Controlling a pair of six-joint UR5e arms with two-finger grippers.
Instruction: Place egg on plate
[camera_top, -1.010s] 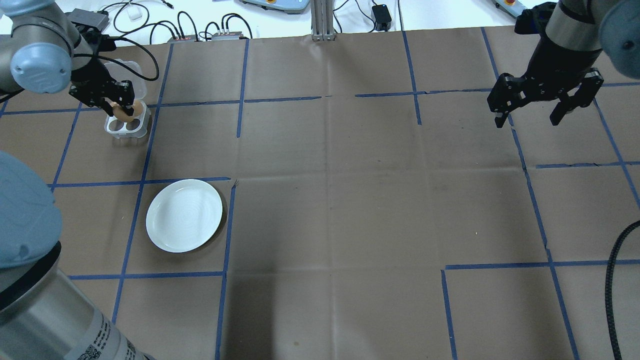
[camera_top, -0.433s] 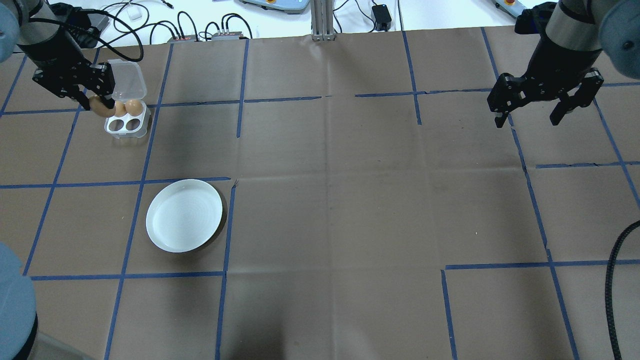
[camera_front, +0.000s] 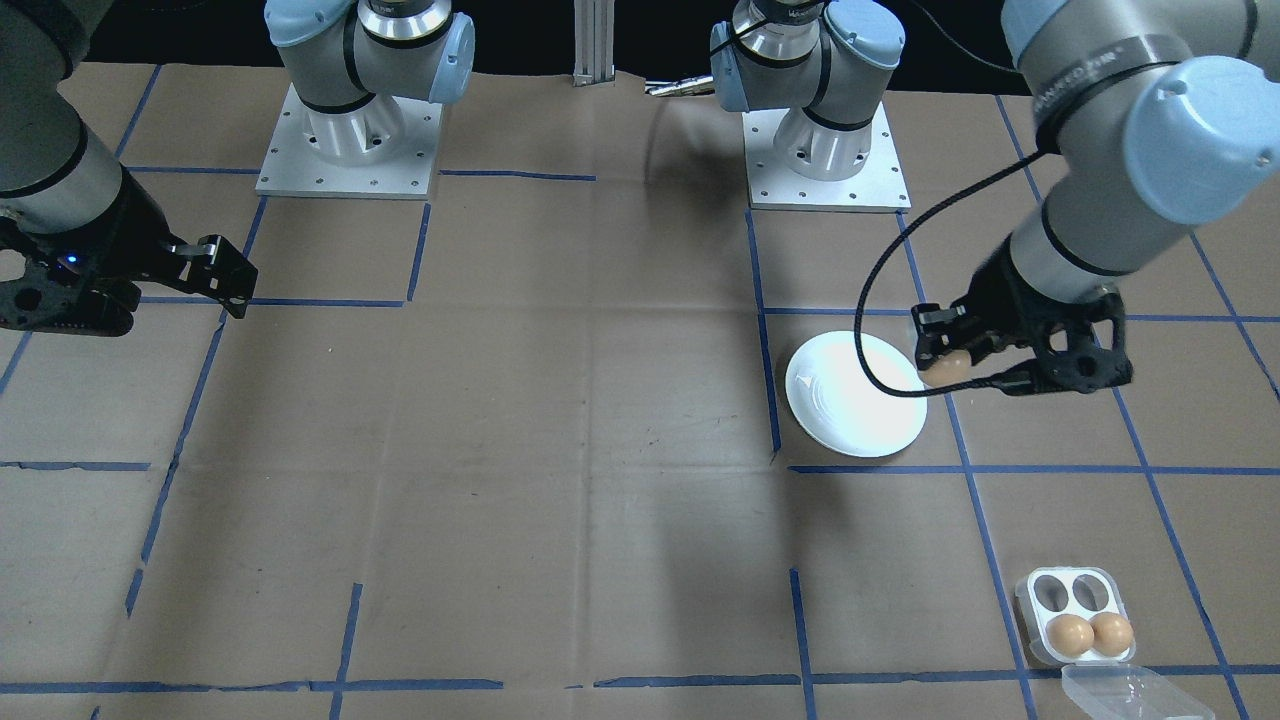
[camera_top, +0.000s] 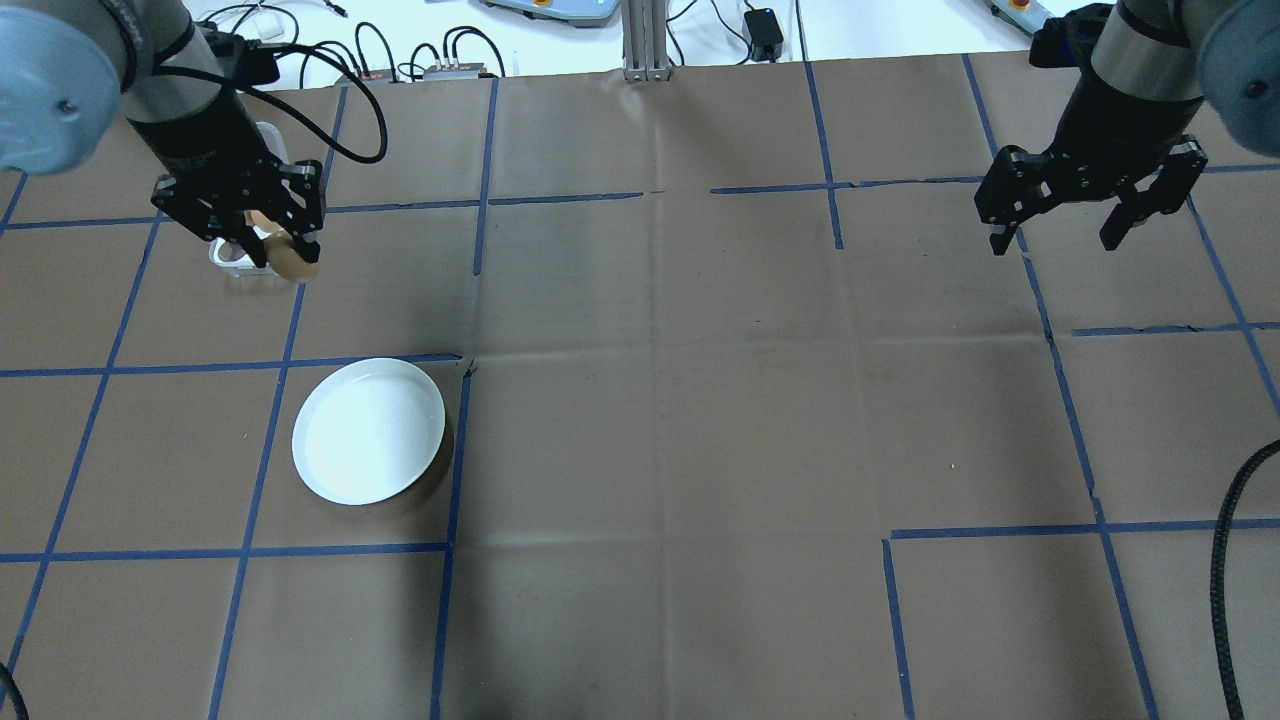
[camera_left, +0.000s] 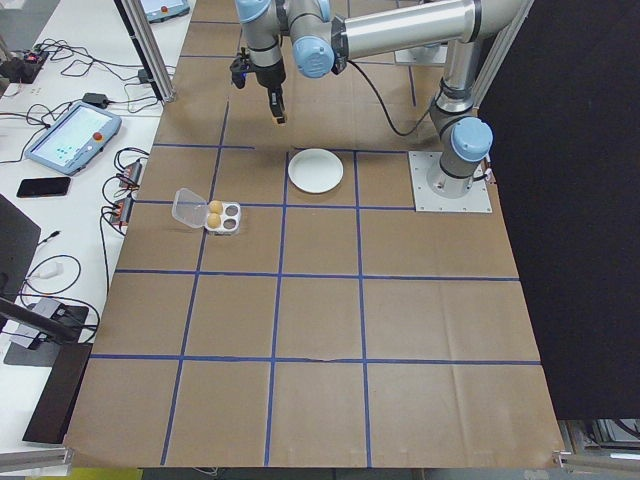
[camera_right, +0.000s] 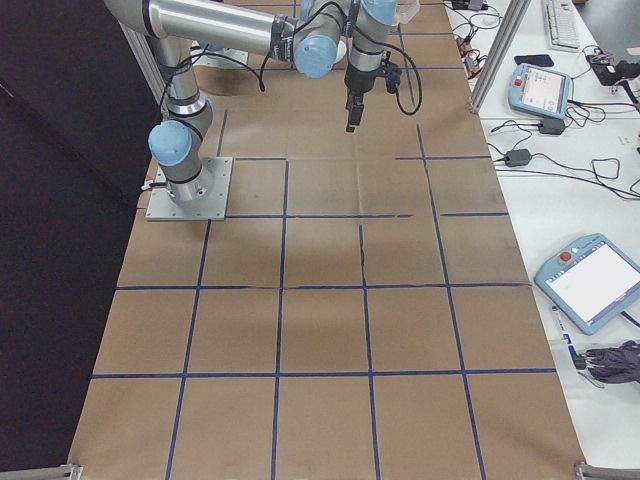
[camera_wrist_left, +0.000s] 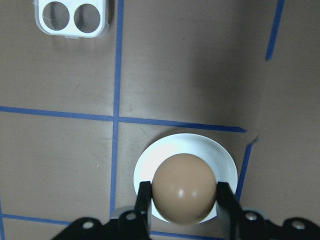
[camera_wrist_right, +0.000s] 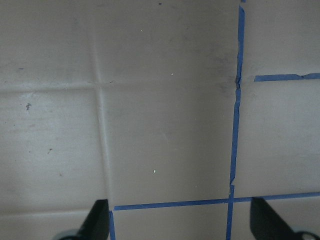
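Since the earlier overhead pictures the left gripper (camera_top: 283, 252) has left the egg tray (camera_front: 1078, 615) with an egg and moved nearer, toward the plate; a second ago it was down among the tray's cups, and just before now it stood at the tray's left edge. The plate (camera_top: 368, 430) lies where it lay, and the right gripper (camera_top: 1062, 238) has not moved, its fingers spread wide over bare paper at the far right.

The egg (camera_wrist_left: 184, 188) is clamped between the left gripper's two fingers (camera_wrist_left: 225, 197), held in the air. In the left wrist view it shows over the plate's nearer part. In the front-facing view it sits at the plate's edge on the robot's left side. The wrist view shows it as a near-round outline, so its long axis and which way its narrow end points cannot be told.

Two eggs (camera_front: 1090, 634) remain in the tray's far pair of cups; the near pair is empty
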